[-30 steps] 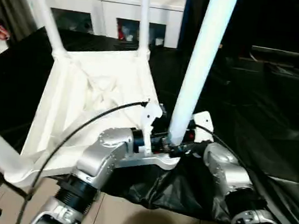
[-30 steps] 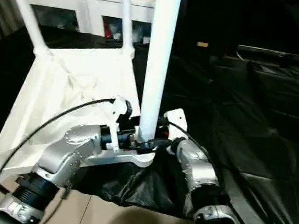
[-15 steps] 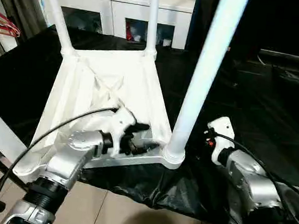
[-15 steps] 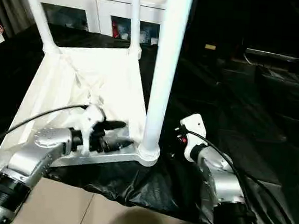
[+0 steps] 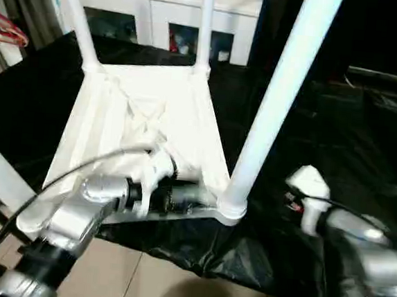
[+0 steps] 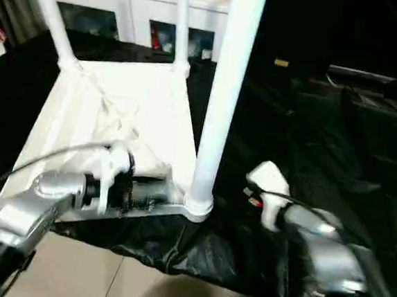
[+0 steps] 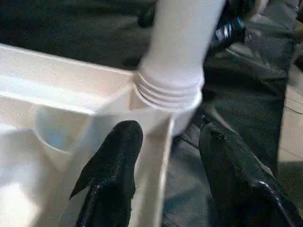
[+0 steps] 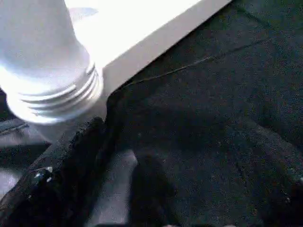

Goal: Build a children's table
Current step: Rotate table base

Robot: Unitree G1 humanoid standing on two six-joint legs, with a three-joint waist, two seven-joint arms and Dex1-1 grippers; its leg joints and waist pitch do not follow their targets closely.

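Fingers (image 7: 111, 175) of left gripper (image 7: 165, 161) astride children's table (image 5: 146, 116) rim beside nearest leg (image 5: 272, 106), seemingly unclamped; right gripper (image 8: 165, 184) spread, empty.

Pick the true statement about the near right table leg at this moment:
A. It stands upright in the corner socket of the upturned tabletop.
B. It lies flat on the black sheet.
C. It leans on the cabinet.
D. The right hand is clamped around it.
A: the leg rises straight out of the corner socket of the upturned tabletop, while the right hand sits apart from it over the black sheet.
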